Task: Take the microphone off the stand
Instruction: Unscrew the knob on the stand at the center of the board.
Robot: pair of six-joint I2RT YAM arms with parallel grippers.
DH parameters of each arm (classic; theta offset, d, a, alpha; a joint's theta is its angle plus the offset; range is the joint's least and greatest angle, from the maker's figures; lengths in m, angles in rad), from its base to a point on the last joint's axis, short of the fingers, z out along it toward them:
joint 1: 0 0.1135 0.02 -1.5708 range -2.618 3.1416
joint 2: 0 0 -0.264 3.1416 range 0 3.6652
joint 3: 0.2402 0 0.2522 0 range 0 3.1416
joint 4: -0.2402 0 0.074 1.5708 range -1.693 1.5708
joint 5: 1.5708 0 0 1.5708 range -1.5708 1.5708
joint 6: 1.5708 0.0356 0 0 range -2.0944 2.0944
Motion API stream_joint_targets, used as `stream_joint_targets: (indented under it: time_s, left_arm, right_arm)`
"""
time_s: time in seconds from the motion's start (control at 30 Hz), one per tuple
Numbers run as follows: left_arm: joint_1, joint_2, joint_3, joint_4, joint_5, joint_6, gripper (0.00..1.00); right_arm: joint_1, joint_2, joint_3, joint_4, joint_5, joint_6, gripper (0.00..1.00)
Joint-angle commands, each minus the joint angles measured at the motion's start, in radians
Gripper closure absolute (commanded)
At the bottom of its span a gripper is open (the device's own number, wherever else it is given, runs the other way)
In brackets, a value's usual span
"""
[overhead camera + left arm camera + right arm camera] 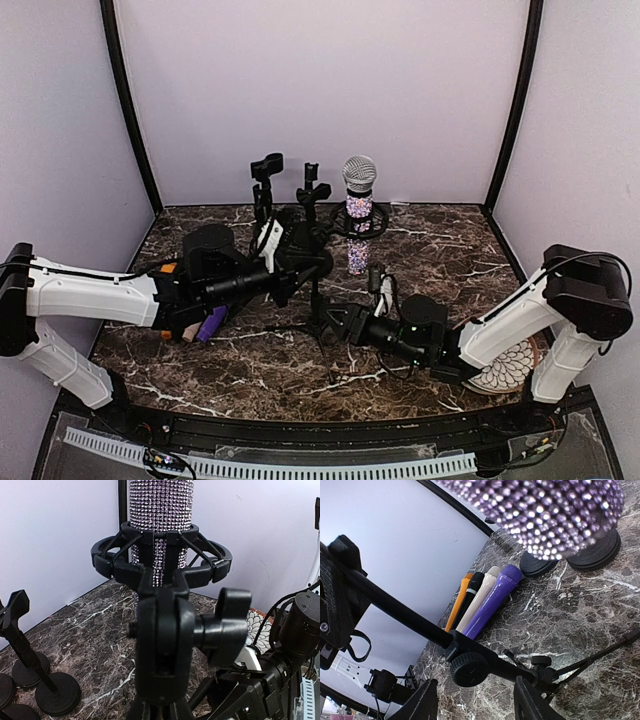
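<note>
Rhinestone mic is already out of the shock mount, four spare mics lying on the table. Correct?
No: the rhinestone mic sits upright in the shock mount, per the left wrist view. Four spare mics do lie on the table.

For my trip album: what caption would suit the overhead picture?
Sparkly microphone upright in its stand on a marble table, with the left arm and right arm reaching toward it.
</note>
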Motion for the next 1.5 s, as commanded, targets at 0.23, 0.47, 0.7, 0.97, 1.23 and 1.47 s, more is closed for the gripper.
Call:
stream_joint_targets:
  time_s: [0.23,0.47,0.7,0.97,1.23,1.47]
  left_arm:
    - [-0.021,0.030,-0.029,-0.150,0.014,-0.030,1.00]
    - [-0.022,0.023,-0.030,-0.150,0.006,-0.022,1.00]
    - [-0.021,0.023,-0.030,-0.152,0.001,-0.021,1.00]
    - [-0.023,0.025,-0.028,-0.154,-0.001,-0.019,1.00]
    - [-0.022,0.023,-0.028,-0.153,0.002,-0.017,1.00]
    - [-0.022,0.023,-0.028,-0.154,0.001,-0.017,1.00]
  right_arm:
    - [-0.045,0.044,0.023,0.162,-0.052,0.055,0.51]
    - [-0.048,0.056,0.036,0.158,-0.071,0.047,0.61]
    - [-0.050,0.063,0.037,0.170,-0.079,0.039,0.80]
    - [-0.051,0.060,0.038,0.170,-0.077,-0.021,0.88]
    - [-0.036,0.018,0.068,0.045,-0.024,-0.225,0.91]
    - [0.030,-0.029,0.148,-0.167,0.098,-0.517,0.92]
